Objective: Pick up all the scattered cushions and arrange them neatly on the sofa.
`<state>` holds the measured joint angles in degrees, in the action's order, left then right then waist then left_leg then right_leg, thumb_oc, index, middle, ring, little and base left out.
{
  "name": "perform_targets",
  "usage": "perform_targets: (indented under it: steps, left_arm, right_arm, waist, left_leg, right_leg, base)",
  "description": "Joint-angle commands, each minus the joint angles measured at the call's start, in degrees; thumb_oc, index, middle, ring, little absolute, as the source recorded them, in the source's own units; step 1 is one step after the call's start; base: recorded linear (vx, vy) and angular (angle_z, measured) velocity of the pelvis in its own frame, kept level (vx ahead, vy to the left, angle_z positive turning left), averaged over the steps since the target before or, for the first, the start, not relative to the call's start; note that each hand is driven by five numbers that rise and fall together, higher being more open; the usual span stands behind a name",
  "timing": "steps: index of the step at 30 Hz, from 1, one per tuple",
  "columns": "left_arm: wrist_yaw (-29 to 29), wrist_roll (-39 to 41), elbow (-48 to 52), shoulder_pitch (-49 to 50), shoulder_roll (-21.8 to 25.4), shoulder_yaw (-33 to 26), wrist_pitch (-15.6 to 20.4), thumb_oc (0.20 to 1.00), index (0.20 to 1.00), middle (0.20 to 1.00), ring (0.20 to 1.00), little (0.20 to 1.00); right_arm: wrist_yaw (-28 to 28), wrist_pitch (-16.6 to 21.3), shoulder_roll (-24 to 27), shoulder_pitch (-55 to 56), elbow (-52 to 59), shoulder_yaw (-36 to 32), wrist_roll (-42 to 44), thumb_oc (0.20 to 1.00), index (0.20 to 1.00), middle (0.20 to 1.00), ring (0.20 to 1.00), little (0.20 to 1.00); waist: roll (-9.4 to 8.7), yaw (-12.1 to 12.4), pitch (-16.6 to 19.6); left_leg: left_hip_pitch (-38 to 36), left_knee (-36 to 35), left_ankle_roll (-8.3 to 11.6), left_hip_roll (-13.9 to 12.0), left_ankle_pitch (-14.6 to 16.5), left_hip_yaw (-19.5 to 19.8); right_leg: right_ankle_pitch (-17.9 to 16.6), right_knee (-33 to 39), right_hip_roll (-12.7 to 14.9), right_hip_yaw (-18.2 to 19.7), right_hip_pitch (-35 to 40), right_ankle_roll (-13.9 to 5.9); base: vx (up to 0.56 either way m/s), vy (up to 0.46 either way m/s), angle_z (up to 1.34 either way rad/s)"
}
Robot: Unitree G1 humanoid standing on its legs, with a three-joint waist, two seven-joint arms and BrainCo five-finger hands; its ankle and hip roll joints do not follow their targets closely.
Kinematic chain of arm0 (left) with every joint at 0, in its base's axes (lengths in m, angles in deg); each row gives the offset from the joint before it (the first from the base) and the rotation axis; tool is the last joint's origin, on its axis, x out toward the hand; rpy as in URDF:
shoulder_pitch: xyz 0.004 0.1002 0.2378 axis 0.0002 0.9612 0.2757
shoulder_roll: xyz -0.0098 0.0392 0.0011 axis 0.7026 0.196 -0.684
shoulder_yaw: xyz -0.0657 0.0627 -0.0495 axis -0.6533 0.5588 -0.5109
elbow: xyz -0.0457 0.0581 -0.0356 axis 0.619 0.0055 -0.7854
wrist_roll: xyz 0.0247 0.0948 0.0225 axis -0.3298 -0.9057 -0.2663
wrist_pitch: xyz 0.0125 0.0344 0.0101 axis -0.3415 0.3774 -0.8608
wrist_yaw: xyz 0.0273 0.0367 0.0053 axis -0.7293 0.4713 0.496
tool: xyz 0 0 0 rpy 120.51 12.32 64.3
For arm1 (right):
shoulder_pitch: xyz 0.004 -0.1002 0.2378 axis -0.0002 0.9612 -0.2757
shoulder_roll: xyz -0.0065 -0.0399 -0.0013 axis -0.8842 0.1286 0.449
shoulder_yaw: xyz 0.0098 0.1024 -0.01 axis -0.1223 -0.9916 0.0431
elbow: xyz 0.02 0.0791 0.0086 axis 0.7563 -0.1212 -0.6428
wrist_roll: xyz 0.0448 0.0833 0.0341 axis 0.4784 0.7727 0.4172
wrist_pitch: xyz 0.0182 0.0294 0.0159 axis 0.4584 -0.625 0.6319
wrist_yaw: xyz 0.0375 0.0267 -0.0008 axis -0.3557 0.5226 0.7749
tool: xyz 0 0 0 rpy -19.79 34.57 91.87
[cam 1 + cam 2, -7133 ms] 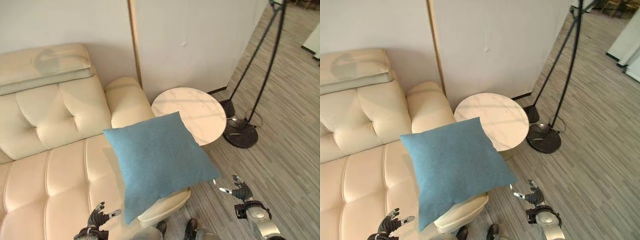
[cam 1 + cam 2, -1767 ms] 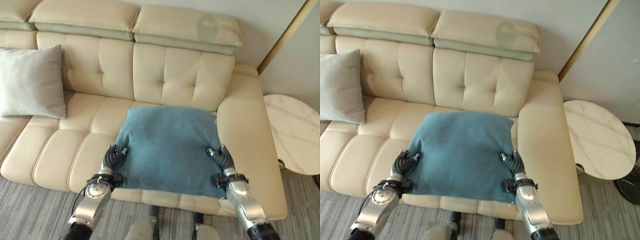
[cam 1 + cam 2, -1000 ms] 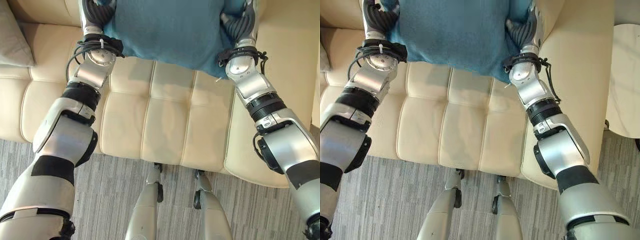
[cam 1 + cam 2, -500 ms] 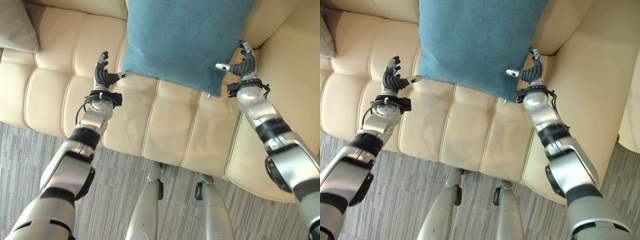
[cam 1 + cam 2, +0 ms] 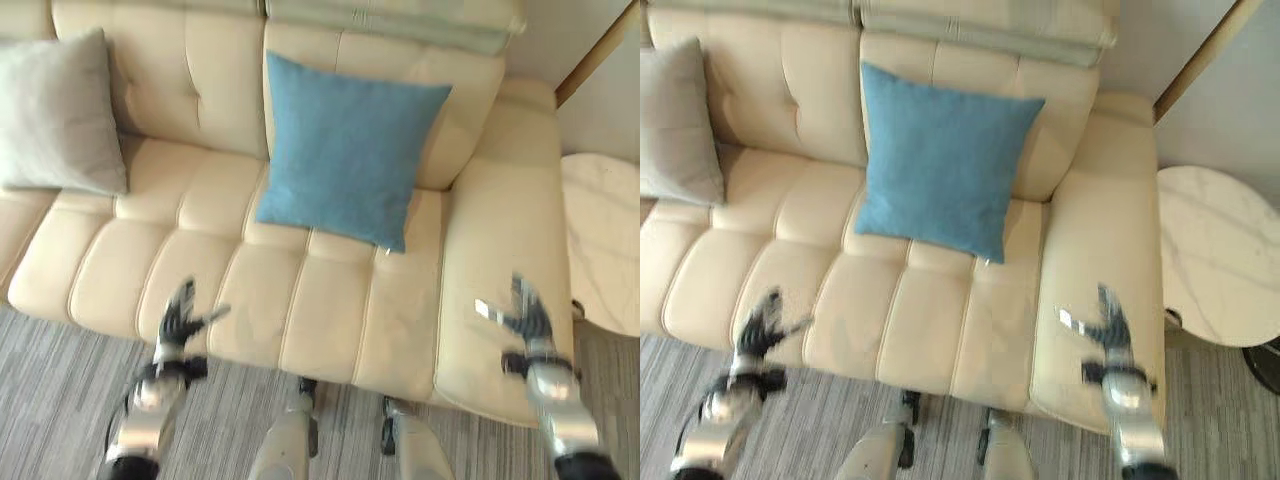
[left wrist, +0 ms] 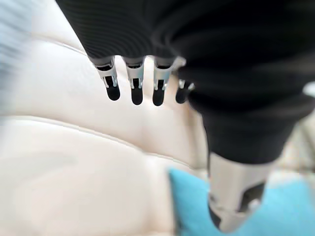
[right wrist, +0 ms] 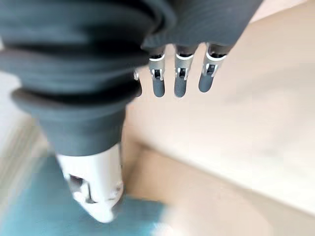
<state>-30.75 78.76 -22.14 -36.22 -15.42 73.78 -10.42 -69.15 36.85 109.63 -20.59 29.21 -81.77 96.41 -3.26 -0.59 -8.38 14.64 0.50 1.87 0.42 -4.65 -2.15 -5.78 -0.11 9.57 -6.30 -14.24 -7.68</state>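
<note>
Left eye view: a square teal fabric cushion (image 5: 345, 150) stands propped against the backrest of the cream tufted leather sofa (image 5: 330, 310) near its right armrest, a grey fabric cushion (image 5: 58, 115) at the left end. Both the left hand (image 5: 178, 322) and right hand (image 5: 525, 318) hang empty, fingers spread wide, well apart from it at the seat's front edge. Wrist views: straight, relaxed fingers (image 6: 134, 88) over bare leather suggest placing is done; next likely means finding any remaining cushion.

The sofa (image 5: 330, 310) is smooth cream leather with a soft sheen, tufted on the back. The blue cushion (image 5: 345, 150) is matt woven cloth, the grey cushion (image 5: 55, 115) likewise. The side table (image 5: 1220, 260) has a polished marble-look top. The floor (image 5: 60, 380) is matt grey wood-grain planks.
</note>
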Motion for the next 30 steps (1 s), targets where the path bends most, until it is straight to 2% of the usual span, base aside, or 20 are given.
perform_targets:
  steps: [1,5,7,8,11,12,13,15,17,20,21,22,23,24,26,30]
  left_arm:
    - [3.6,-3.8,-0.7,-2.5,1.4,0.6,0.1,1.000,1.000,1.000,1.000,1.000]
    - [5.2,-5.5,-6.6,0.5,-0.3,0.9,-0.6,1.000,1.000,1.000,1.000,1.000]
    - [5.3,-5.6,-7.3,1.1,-0.6,1.1,-0.5,1.000,1.000,1.000,1.000,1.000]
    - [5.0,-5.1,-8.9,0.0,-0.4,1.9,-0.1,1.000,1.000,1.000,1.000,1.000]
    - [4.5,-5.8,-8.1,-1.1,0.8,2.9,0.3,1.000,1.000,1.000,1.000,1.000]
    - [4.5,-5.8,-8.1,-1.1,0.9,2.9,0.3,1.000,1.000,1.000,1.000,1.000]
    - [3.8,-5.6,-9.3,-2.2,1.1,3.2,0.5,1.000,1.000,1.000,1.000,1.000]
    - [3.3,-5.6,-10.0,-2.5,0.6,3.3,0.7,1.000,1.000,1.000,1.000,1.000]
    - [2.6,-5.6,-11.1,-3.7,0.1,3.9,1.1,1.000,1.000,1.000,1.000,1.000]
    - [1.8,-4.7,-12.1,-5.0,-1.4,4.9,1.7,1.000,1.000,1.000,1.000,1.000]
    - [2.0,-5.3,-12.1,-5.7,-1.9,6.2,1.9,1.000,1.000,1.000,1.000,1.000]
    - [2.6,-6.2,-12.6,-5.4,-2.3,6.8,1.6,1.000,1.000,1.000,1.000,1.000]
    - [3.1,-6.7,-12.7,-5.1,-2.5,7.1,1.4,1.000,1.000,1.000,1.000,1.000]
    - [3.2,-6.5,-12.5,-4.9,-2.6,6.9,1.3,1.000,1.000,1.000,1.000,1.000]
    - [3.1,-6.4,-11.5,-4.4,-2.7,7.0,1.1,1.000,1.000,1.000,1.000,1.000]
    - [3.2,-7.5,-12.1,-3.9,-2.5,6.7,0.9,1.000,1.000,1.000,1.000,1.000]
  right_arm:
    - [2.6,2.5,2.4,-5.3,-3.0,1.0,-1.8,1.000,1.000,1.000,1.000,1.000]
    - [3.4,2.0,1.3,-4.5,-12.0,2.9,-3.4,1.000,1.000,1.000,1.000,1.000]
    - [3.3,1.8,1.4,-4.2,-13.1,3.4,-4.4,1.000,1.000,1.000,1.000,1.000]
    - [2.8,1.8,1.7,-5.2,-15.3,5.2,-5.6,1.000,1.000,1.000,1.000,1.000]
    - [2.4,2.2,2.0,-5.7,-16.3,6.9,-5.6,1.000,1.000,1.000,1.000,1.000]
    - [2.4,2.2,2.0,-5.7,-16.4,6.9,-5.6,1.000,1.000,1.000,1.000,1.000]
    - [2.1,2.6,2.1,-5.6,-16.7,7.5,-5.5,1.000,1.000,1.000,1.000,1.000]
    - [1.5,2.7,2.5,-5.9,-16.6,7.8,-5.8,1.000,1.000,1.000,1.000,1.000]
    - [0.8,2.5,2.7,-7.0,-17.8,8.7,-5.9,1.000,1.000,1.000,1.000,1.000]
    - [-0.8,2.6,4.1,-8.6,-17.5,9.1,-5.0,1.000,1.000,1.000,1.000,1.000]
    - [-1.2,2.5,4.9,-9.7,-18.0,9.0,-4.5,1.000,1.000,1.000,1.000,1.000]
    - [-1.3,2.5,5.1,-9.7,-18.5,9.0,-4.7,1.000,1.000,1.000,1.000,1.000]
    - [-1.0,2.6,5.0,-9.3,-18.4,8.9,-4.5,1.000,1.000,1.000,1.000,1.000]
    - [-0.8,2.8,4.8,-9.0,-18.0,8.7,-4.3,1.000,1.000,1.000,1.000,1.000]
    - [-0.8,2.7,4.7,-8.5,-18.4,8.7,-4.1,1.000,1.000,1.000,1.000,1.000]
    - [-0.7,2.8,4.2,-8.3,-20.2,8.1,-3.9,1.000,1.000,1.000,1.000,1.000]
  waist:
    - [-0.78,-0.4,2.2]
    - [-1.07,-0.5,3.9]
    - [-1.04,-0.3,4.0]
    - [-1.04,-0.3,3.0]
    - [0.57,0.7,1.3]
    - [0.54,0.6,1.5]
    - [1.05,1.4,2.3]
    - [0.54,2.5,2.9]
    - [0.10,3.1,3.3]
    - [0.96,3.4,2.5]
    - [1.56,3.2,1.9]
    - [1.12,2.5,2.3]
    - [0.25,1.8,2.5]
    - [0.00,1.3,2.4]
    - [0.02,1.1,2.2]
    - [0.14,0.9,3.8]
  left_leg:
    - [1.6,4.9,0.95,1.7,5.8,-0.7]
    - [-2.6,4.9,0.12,1.3,7.2,-3.1]
    - [-3.3,4.6,-0.10,1.4,7.3,-3.5]
    - [-3.7,4.6,-0.41,0.9,6.8,-4.3]
    - [-3.7,3.8,-0.87,-0.8,4.6,-4.2]
    - [-3.5,3.8,-0.88,-0.8,4.5,-4.2]
    - [-3.6,1.6,-0.76,-1.0,2.3,-3.8]
    - [-2.9,0.9,-0.23,-0.8,1.2,-3.8]
    - [-1.7,-0.5,0.85,-0.3,-1.2,-3.6]
    - [2.8,-2.2,3.79,-0.1,-5.5,-3.5]
    - [4.7,-1.8,4.84,1.0,-5.4,-2.3]
    - [4.2,-0.4,3.60,1.9,-2.9,-1.1]
    - [2.4,2.0,2.34,2.0,0.9,0.0]
    - [0.7,2.6,2.17,1.6,2.5,0.9]
    - [0.5,4.3,2.12,1.5,2.7,2.6]
    - [-2.5,-0.7,2.04,1.1,2.7,1.6]
  right_leg:
    - [-0.2,0.3,1.7,-2.0,1.3,-4.77]
    - [-1.7,1.1,2.0,-0.2,2.6,-5.72]
    - [-2.0,1.1,2.0,0.1,2.5,-6.00]
    - [-3.1,-1.9,2.2,0.0,1.2,-6.16]
    - [2.9,-11.7,0.8,-3.1,1.5,-3.63]
    - [2.8,-11.7,0.9,-3.1,1.3,-3.62]
    - [7.2,-18.0,-2.3,-1.3,4.0,-2.28]
    - [10.1,-15.8,-4.3,-1.0,7.3,-1.13]
    - [11.0,-9.5,-6.1,-0.3,9.6,-0.55]
    - [9.8,-2.1,-8.9,0.6,9.0,0.63]
    - [8.0,0.2,-9.0,-0.3,8.1,0.51]
    - [6.1,1.7,-8.1,-1.8,7.4,0.01]
    - [4.6,1.6,-6.7,-2.5,6.8,-0.28]
    - [4.3,1.6,-6.3,-2.7,6.5,-0.37]
    - [3.6,2.2,-6.3,-2.8,6.3,-0.39]
    - [2.7,3.7,-6.9,-3.4,6.7,-0.77]
  base:
    - [0.01,0.084,-0.18]
    - [-0.01,0.112,-0.29]
    - [-0.09,0.059,-0.48]
    - [-0.20,0.030,-0.33]
    - [-0.26,0.040,-0.27]
    - [-0.27,-0.020,-0.40]
    - [-0.22,-0.094,-0.25]
    - [-0.19,-0.186,0.14]
    - [-0.16,-0.220,0.06]
    - [-0.31,-0.184,0.40]
    - [-0.40,-0.108,0.70]
    - [-0.36,-0.053,0.49]
    - [-0.21,-0.018,0.45]
    - [-0.15,0.016,0.59]
    - [-0.07,0.031,0.44]
    - [0.00,0.036,0.13]
